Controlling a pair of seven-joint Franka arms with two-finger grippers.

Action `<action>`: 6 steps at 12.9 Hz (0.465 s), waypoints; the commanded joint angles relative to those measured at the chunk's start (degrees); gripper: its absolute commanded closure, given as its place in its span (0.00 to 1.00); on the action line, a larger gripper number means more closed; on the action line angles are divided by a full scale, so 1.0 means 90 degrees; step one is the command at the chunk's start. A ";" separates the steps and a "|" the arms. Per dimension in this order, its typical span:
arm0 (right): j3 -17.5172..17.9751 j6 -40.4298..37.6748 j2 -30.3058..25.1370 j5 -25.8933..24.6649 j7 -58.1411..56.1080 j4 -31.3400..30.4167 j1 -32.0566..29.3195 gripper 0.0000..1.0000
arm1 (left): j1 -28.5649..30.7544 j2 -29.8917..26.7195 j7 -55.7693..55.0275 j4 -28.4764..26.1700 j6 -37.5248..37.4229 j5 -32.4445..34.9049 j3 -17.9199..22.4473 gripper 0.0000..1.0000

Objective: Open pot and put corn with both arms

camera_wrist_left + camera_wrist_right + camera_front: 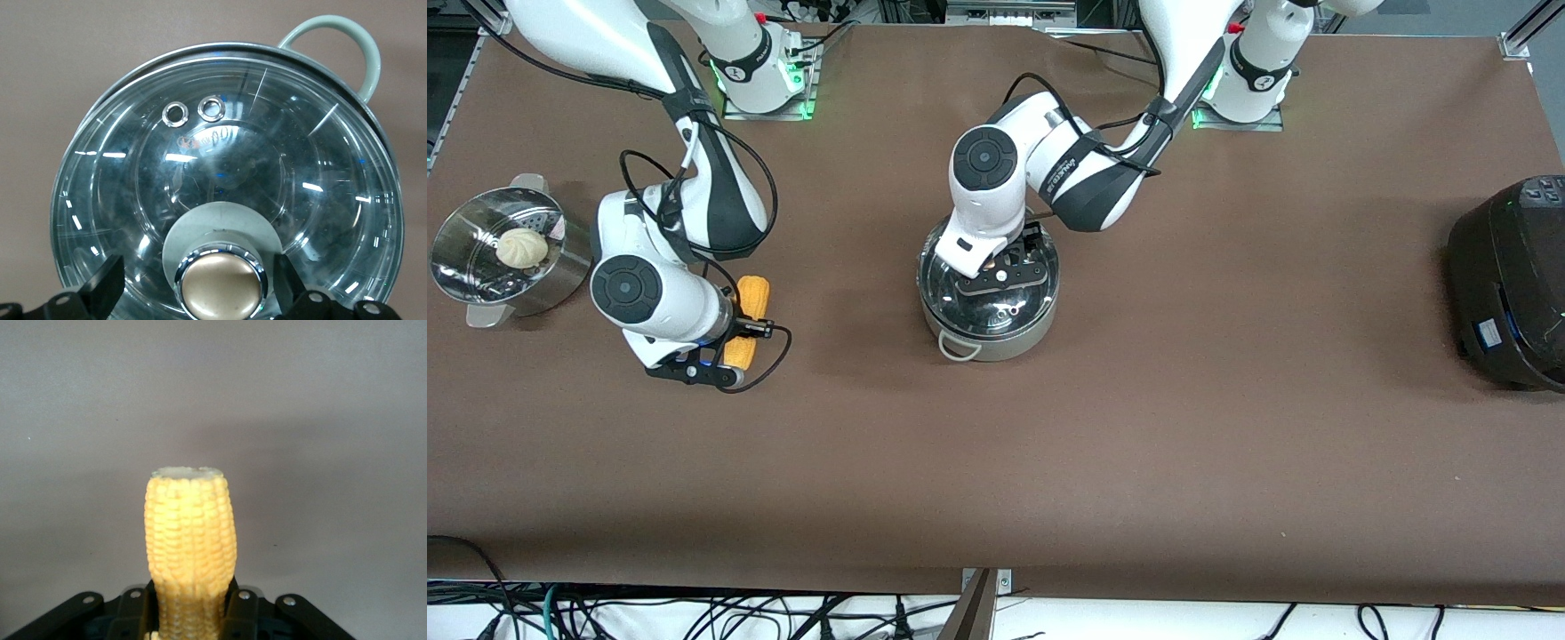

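Observation:
The steel pot (996, 336) stands mid-table with its clear glass lid (1018, 307) on. In the left wrist view the lid (227, 147) fills the frame, with its tan knob (220, 283) and one loop handle (363, 53). My left gripper (1000, 267) is down over the lid and open (198, 290). Its fingers (107, 290) stand on either side of the knob, apart from it. My right gripper (738, 336) is shut on the yellow corn (752, 298) toward the right arm's end of the table. In the right wrist view the corn (191, 533) sticks out from between the fingers (190, 613).
A perforated steel steamer basket (556, 276) with a white bun (521, 247) stands at the right arm's end, close beside the right gripper. A black rice cooker (1516, 284) stands at the left arm's end. Cables hang off the table's near edge.

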 commanded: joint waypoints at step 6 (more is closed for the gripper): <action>0.0091 -0.0152 0.0049 0.0024 -0.0008 0.0287 0.0036 1.00 | 0.0001 -0.0280 0.0079 -0.0164 0.0064 0.0085 -0.0022 0.57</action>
